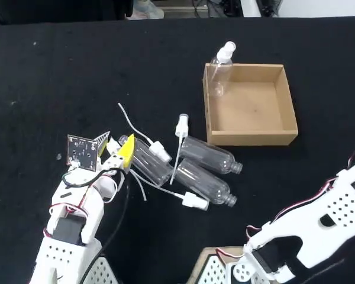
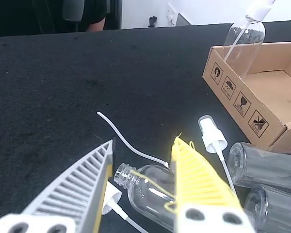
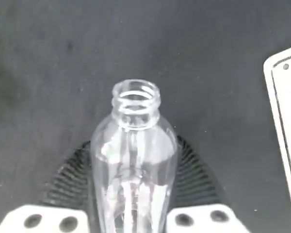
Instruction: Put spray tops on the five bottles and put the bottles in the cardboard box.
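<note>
Fingers [image 2: 199, 184] of the left gripper [image 2: 143, 145] stand apart, one grey and one yellow, low over the black table [image 1: 59, 71]. The fingers [image 3: 68, 179] of the right gripper [image 3: 135, 145] are clamped on the sides of a clear held bottle [image 3: 135, 165], whose bare threaded neck points out past the fingertips. Well beyond the left fingers, off to the yellow finger's side, sits the open cardboard box [image 1: 251, 139]. A capped bottle [image 1: 220, 74] stands upright in it against the wall that faces those fingers. Between the left fingers lies a near bottle [image 2: 148, 189], on its side with its open neck toward the gripper. A second bottle [image 1: 210, 155] and a third bottle [image 1: 204, 183] lie close together just past it on the yellow finger's side, both uncapped, necks pointing away from the left fingers. A first spray top [image 1: 182, 125] lies beyond the yellow finger, between the near bottle and the box, its thin tube running down across the bottles. A second spray top [image 1: 160, 151] rests against the near bottle, its tube curving off ahead of the left fingers. A third spray top [image 1: 195, 201] lies beside the third bottle. A fourth spray top [image 2: 111, 194] sits just by the grey finger, next to the near bottle's neck.
</note>
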